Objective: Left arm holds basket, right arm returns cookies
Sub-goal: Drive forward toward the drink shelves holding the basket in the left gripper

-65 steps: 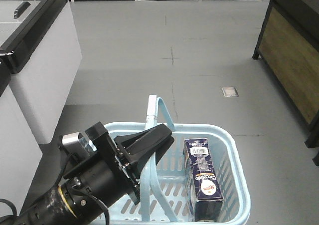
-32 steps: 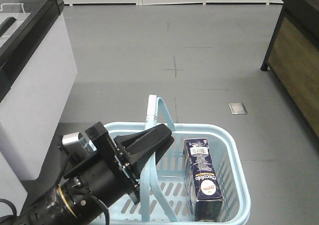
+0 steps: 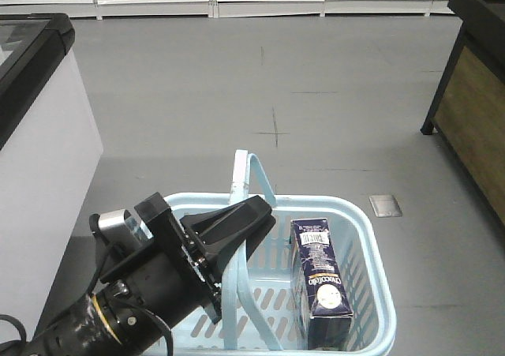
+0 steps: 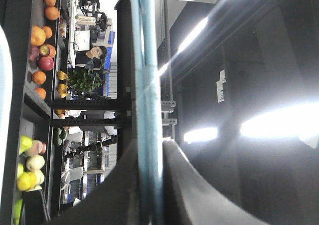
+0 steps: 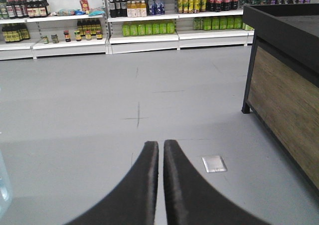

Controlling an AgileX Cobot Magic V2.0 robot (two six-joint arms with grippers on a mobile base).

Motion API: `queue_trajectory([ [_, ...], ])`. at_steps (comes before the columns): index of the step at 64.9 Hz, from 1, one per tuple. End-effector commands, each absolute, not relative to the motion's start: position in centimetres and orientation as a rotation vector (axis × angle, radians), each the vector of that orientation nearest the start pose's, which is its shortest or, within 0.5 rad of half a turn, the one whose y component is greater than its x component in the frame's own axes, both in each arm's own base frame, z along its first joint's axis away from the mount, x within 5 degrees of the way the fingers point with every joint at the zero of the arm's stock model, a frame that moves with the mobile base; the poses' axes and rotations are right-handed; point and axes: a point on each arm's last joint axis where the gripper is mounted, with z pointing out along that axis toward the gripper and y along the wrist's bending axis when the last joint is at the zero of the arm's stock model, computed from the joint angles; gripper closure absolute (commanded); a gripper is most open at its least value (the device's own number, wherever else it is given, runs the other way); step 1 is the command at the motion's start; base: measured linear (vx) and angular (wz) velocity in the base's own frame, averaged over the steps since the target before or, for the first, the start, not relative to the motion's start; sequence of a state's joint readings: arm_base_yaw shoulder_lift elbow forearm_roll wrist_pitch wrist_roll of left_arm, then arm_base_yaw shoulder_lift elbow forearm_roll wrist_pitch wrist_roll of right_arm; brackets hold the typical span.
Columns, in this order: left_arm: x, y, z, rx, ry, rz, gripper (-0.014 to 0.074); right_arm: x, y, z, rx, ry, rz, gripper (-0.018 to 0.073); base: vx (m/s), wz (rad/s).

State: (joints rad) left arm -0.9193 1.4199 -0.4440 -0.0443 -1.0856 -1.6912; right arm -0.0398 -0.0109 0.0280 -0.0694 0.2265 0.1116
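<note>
My left pincer (image 3: 254,219) grips the basket (image 3: 371,231) by its hoop handle (image 3: 254,173), right pincer (image 5: 160,146) closed and empty, cookies (image 3: 319,281) standing in the basket's right side; risk: that off-centre load could pivot the handle and topple the carton.

left arm (image 3: 154,289) — black barrel, yellow ring (image 3: 100,319), silver-grey block (image 3: 113,221), thin black cables (image 3: 162,324); pointed black jaws.

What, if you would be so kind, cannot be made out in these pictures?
Front-facing view: the basket's left side, hidden by the left arm; the right arm, out of frame.
Left wrist view: right half, washed out by glare.
Right wrist view: shelf bottle labels, too small.
</note>
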Motion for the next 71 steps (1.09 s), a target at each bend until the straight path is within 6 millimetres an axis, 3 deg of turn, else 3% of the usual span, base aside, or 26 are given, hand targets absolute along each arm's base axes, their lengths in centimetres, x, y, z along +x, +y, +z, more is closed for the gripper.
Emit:
queue_trajectory([
  [1, 15.28, -19.66, 28.66, -0.556, 1.221, -2.314, 0.0599, 5.6, -0.38, 18.48, 0.074, 1.659, -0.024, 0.0566, 0.5, -0.03],
  [71, 15.27, -19.65, 28.64, -0.557, 1.222, -2.313, 0.0599, 5.61, -0.38, 18.49, 0.073, 1.66, -0.024, 0.0566, 0.55, 0.01],
])
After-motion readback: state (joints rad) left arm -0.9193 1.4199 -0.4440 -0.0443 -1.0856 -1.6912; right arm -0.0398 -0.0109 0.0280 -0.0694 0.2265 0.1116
